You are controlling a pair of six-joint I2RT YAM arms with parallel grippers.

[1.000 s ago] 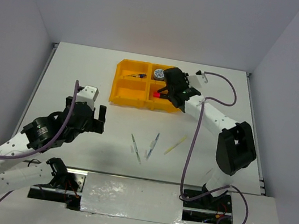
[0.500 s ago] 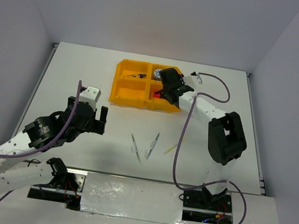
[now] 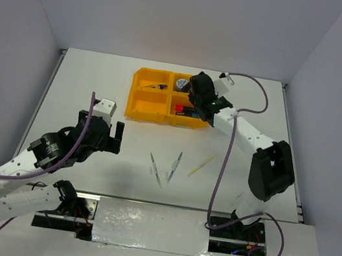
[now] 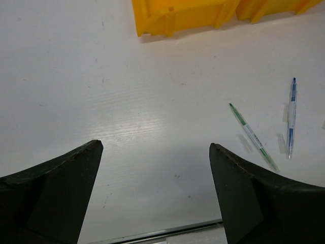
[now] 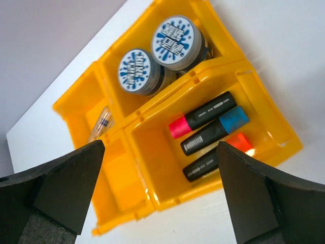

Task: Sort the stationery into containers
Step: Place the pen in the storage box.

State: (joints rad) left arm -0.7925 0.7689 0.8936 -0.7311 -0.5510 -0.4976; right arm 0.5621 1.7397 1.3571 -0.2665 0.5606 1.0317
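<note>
White table point(image 3: 86, 87) with yellow tray point(image 3: 146, 117), three pens point(image 3: 174, 167)

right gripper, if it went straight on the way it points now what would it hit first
The right gripper would probably meet the highlighters first, lying in the tray compartment centred between its open jaws; which one is unclear, since depth is hard to judge.

White table point(image 3: 99, 83) inside pale grey walls point(image 3: 176, 17), glossy white panel point(image 3: 151, 226) along its near edge.
</note>
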